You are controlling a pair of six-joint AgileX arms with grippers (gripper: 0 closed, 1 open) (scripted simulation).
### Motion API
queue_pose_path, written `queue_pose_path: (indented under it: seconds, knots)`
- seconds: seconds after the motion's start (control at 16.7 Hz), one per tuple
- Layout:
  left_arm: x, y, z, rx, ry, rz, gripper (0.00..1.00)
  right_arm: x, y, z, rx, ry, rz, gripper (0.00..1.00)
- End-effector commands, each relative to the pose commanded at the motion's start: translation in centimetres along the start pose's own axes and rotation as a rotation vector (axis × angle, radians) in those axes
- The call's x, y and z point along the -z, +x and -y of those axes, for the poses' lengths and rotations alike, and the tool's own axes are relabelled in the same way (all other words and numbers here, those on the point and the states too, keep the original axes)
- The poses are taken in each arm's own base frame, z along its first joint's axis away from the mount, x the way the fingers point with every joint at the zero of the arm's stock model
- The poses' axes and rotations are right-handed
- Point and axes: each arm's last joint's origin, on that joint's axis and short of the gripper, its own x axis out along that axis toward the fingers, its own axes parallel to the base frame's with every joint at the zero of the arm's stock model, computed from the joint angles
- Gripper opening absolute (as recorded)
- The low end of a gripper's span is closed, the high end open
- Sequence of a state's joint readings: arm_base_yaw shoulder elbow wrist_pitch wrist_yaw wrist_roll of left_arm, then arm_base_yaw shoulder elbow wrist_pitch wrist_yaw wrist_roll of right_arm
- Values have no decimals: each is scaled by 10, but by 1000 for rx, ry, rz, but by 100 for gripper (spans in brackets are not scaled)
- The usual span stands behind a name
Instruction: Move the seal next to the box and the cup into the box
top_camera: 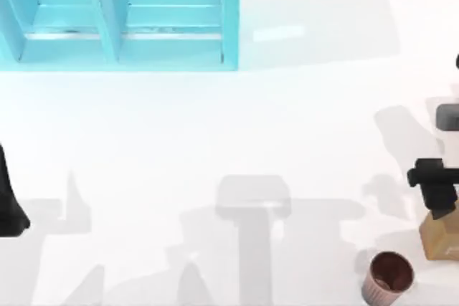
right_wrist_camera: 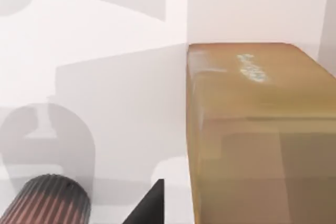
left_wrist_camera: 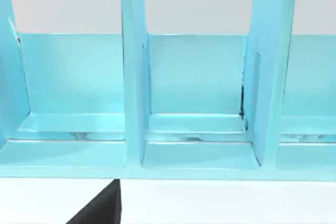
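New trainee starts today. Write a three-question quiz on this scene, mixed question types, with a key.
1. True or false: the cup is inside the box.
2. Which arm's gripper is over the seal?
A. left
B. right
3. Fill in: in the top view the cup stands on the table to the seal's ____.

Key:
1. False. It stands near the front right; the box is at the back left.
2. B. The right gripper is just above the seal; the left gripper is parked at the left edge.
3. Left.

right tool (top_camera: 439, 198) lowered, left arm (top_camera: 8, 202) parked
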State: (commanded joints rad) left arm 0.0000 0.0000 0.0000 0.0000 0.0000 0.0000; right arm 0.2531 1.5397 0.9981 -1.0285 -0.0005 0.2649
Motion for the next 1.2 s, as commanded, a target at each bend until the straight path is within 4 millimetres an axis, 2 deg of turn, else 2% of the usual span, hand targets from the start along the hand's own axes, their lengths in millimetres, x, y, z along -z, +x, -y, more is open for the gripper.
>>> queue_pose_path:
  seconds: [0.66, 1.2]
  knots:
    - [0, 0, 0, 0, 0, 0, 100, -1, -3, -1, 0, -2, -2, 100]
    - [0, 0, 0, 0, 0, 0, 100, -5, -71, -2, 0, 0, -2, 100]
